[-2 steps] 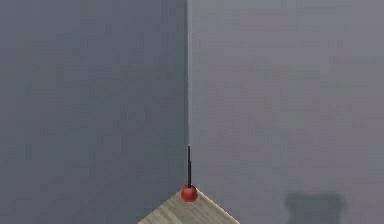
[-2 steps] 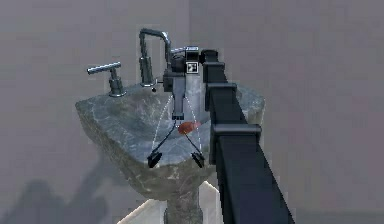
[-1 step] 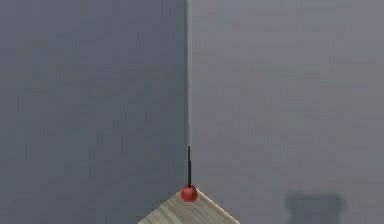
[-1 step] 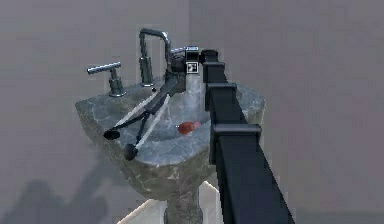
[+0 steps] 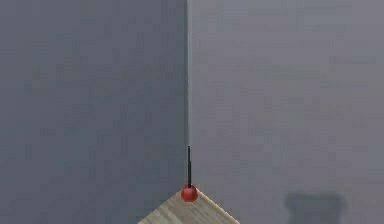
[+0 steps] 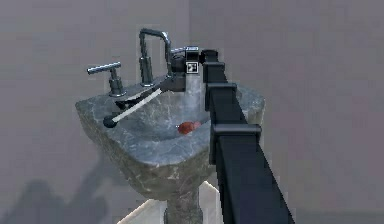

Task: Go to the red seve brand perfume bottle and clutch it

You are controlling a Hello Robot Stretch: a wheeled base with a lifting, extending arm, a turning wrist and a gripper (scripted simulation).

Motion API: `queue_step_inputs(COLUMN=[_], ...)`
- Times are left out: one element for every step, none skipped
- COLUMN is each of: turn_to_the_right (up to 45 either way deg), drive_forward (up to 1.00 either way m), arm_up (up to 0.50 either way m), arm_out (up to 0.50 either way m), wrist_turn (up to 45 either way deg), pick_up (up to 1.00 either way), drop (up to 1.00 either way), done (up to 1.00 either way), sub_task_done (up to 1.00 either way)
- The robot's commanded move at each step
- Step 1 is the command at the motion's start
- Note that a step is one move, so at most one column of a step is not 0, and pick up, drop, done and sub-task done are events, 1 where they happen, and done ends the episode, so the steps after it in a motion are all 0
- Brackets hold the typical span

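Note:
A small red blob (image 6: 187,126) lies in the basin of a grey stone sink (image 6: 120,140) in the arm side view. The dark arm (image 6: 232,130) rises from the bottom edge over the basin's right side, passing just right of the blob. The gripper (image 6: 111,120) reaches left from the arm's end, its thin pale fingers (image 6: 140,103) slanting down to the sink's left rim. I cannot tell whether it holds anything. In the forward view a small red round thing (image 5: 189,193) with a thin dark stem sits on the corner of a pale wooden surface (image 5: 195,214).
A metal faucet (image 6: 150,50) with a lever handle (image 6: 103,69) stands at the sink's back rim. Grey walls meet in a corner (image 5: 188,80) straight ahead in the forward view. A plain wall stands behind the sink, which rests on a pedestal (image 6: 180,200).

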Motion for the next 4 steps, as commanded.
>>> queue_step_inputs(turn_to_the_right=[0.0, 0.0, 0.0, 0.0], drive_forward=[0.00, 0.00, 0.00, 0.00], arm_up=[0.00, 0.00, 0.00, -0.18], arm_out=[0.00, 0.00, 0.00, 0.00], wrist_turn=[45.0, 45.0, 15.0, 0.0], pick_up=[0.00, 0.00, 0.00, 0.00], drop=[0.00, 0.00, 0.00, 0.00], done=[0.00, 0.00, 0.00, 0.00], sub_task_done=[0.00, 0.00, 0.00, 0.00])
